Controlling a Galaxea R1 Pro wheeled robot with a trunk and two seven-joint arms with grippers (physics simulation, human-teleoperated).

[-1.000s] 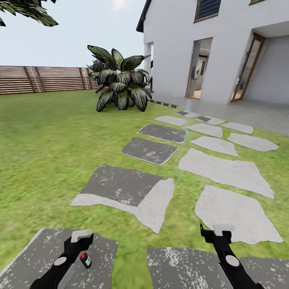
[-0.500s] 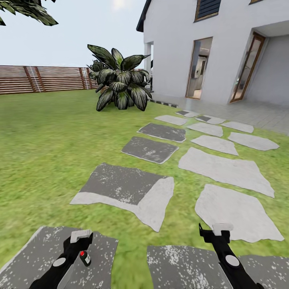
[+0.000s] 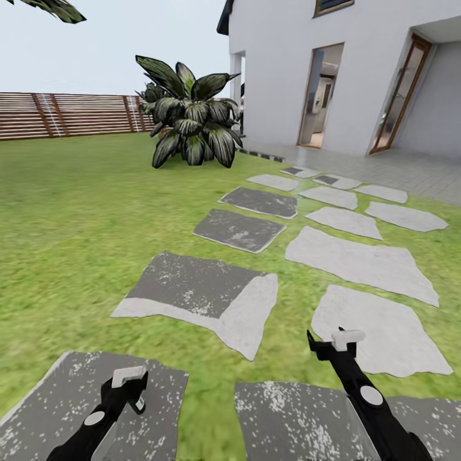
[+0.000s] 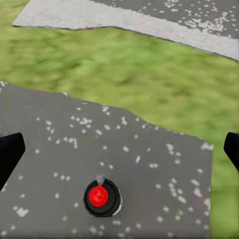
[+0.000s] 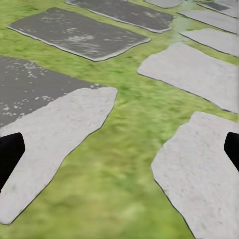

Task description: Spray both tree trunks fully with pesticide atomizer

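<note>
The pesticide atomizer [image 4: 102,197], a small black bottle with a red spot on top, stands upright on a dark grey paving stone [image 4: 149,149] of the floor. My left gripper [image 4: 119,149] hangs above it, open, with the bottle slightly off the midline between the fingers. From the head view the left gripper [image 3: 130,383] covers the bottle. My right gripper [image 3: 328,339] is open over grass and pale stones, holding nothing. Dark jagged tree foliage [image 3: 54,8] shows at the top corner; the tree trunks are out of view.
Grey stepping stones [image 3: 358,259] lead across the lawn toward the white house [image 3: 288,70] with open doorways. A broad-leaved plant [image 3: 189,125] stands by the house corner. A brown slat fence [image 3: 64,115] closes the lawn at the back.
The head camera has shifted, so the whole scene sits higher in the picture. The right gripper has reached further forward. The left gripper now covers the atomizer's red top in the head view.
</note>
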